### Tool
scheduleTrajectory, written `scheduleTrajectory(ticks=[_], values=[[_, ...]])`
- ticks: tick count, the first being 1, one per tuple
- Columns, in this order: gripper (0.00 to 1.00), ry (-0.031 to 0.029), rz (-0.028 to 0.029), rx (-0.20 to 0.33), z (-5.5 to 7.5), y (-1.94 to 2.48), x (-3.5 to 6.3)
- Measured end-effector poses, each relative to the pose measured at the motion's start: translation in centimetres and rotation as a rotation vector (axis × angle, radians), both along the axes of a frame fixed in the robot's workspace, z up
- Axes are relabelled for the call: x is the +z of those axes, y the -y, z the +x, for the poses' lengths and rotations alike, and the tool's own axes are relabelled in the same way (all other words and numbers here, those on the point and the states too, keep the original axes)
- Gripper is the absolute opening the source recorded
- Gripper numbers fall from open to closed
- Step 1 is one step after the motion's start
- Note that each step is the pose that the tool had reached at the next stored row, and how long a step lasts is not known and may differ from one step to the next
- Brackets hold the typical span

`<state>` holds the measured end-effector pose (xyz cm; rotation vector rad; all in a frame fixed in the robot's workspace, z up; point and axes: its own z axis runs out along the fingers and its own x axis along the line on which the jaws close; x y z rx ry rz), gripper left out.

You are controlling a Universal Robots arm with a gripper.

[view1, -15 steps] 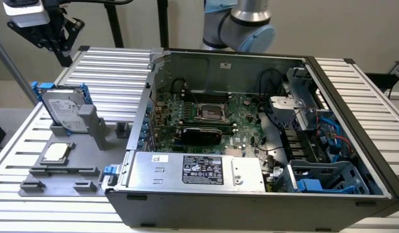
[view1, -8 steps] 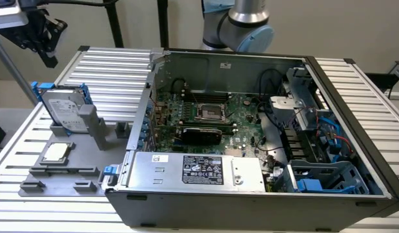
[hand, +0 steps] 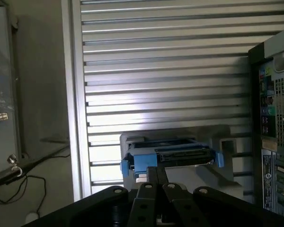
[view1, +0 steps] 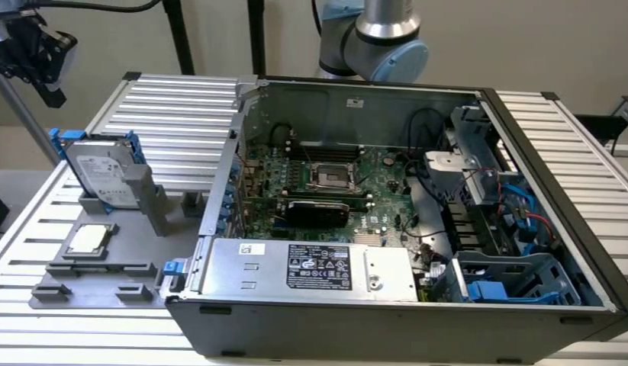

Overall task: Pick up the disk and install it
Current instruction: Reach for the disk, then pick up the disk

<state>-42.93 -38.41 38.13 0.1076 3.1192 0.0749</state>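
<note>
Slatted aluminium bench, exterior view's left to right: our gripper, fingers pressed together and empty, hangs well clear of the disk upright in its grey holder, open computer case beyond; pick-up unstarted, and we judge grasping needs those fingers parted

One disk, one chip (square)

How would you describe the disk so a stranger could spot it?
Find the open computer case, then look to the exterior view's left at the grey fixture. The disk stands on edge at the fixture's far end; unlike the small square chip lying flat in front, it has blue rails and a white label.
</note>
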Motion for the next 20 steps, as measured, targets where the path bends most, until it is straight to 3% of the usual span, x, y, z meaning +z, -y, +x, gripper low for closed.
scheduleTrajectory(ticks=[7, 20], values=[[0.11, -0.0002, -0.0008, 0.044, -0.17, -0.11, -0.06], [0.11, -0.0004, -0.0009, 0.047, -0.18, -0.13, -0.05]])
